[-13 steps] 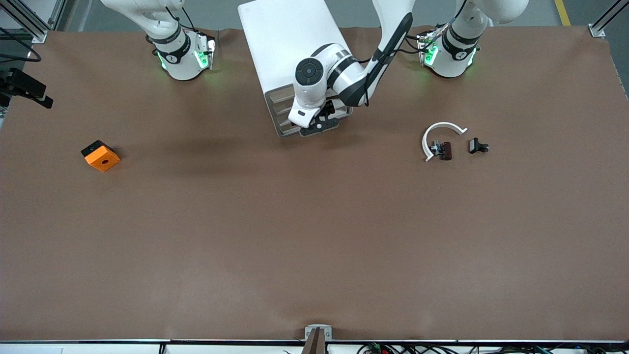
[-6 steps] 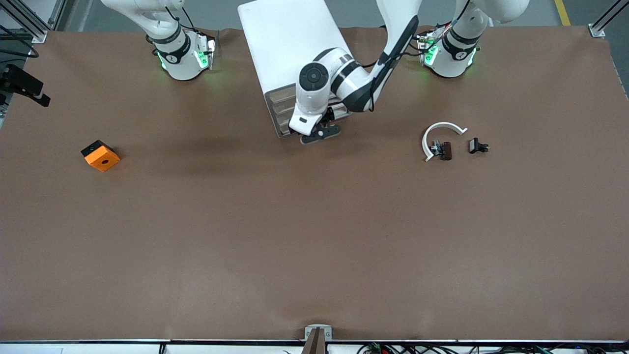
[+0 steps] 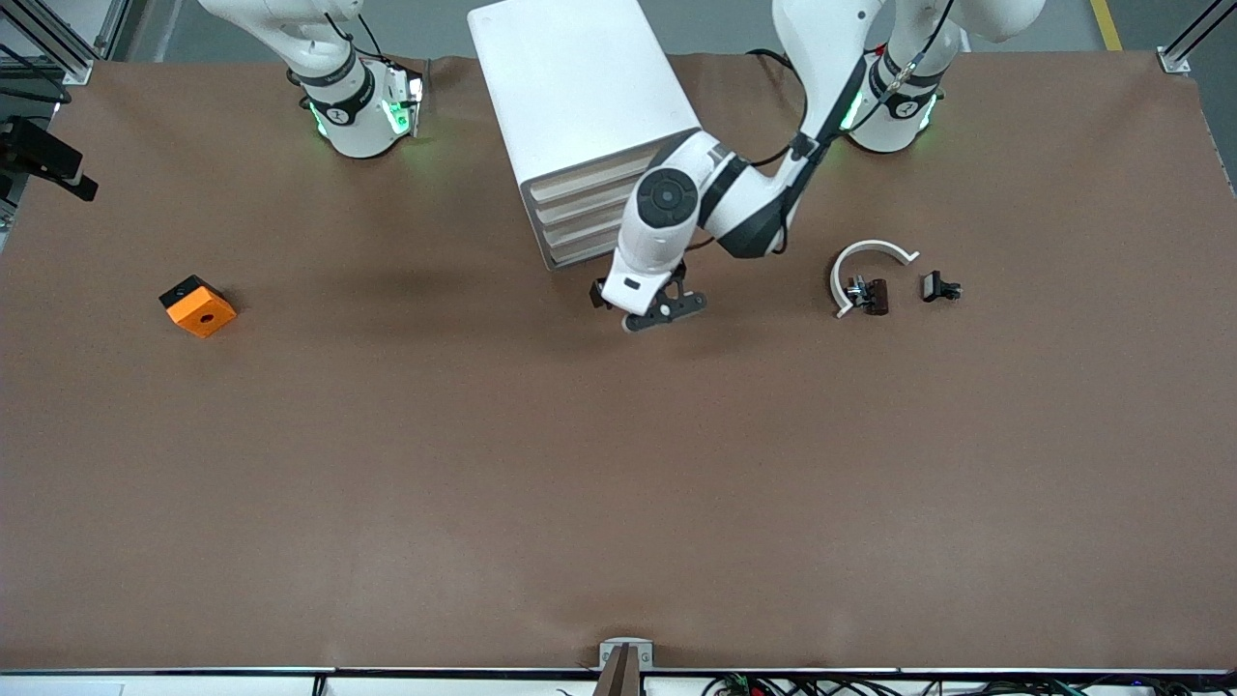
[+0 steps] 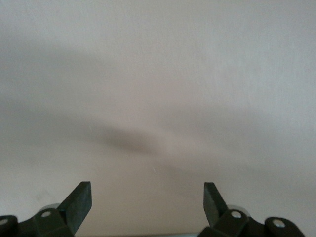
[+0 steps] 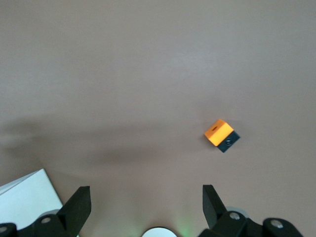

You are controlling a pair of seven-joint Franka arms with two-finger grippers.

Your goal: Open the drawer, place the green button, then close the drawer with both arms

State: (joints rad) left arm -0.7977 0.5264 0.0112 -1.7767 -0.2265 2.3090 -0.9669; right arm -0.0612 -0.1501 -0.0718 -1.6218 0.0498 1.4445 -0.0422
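Your left gripper (image 3: pixel 655 307) hangs over bare surface (image 3: pixel 618 464) before cabinet (image 3: pixel 580 106), jaws wide, empty. Right gripper (image 5: pixel 145 202) waits, jaws wide.

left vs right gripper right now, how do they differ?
The left gripper is out over bare table in front of the cabinet; the right gripper is up over its own end of the table. The right wrist view shows the orange-and-black block; the left shows only tabletop. Both are open and empty.
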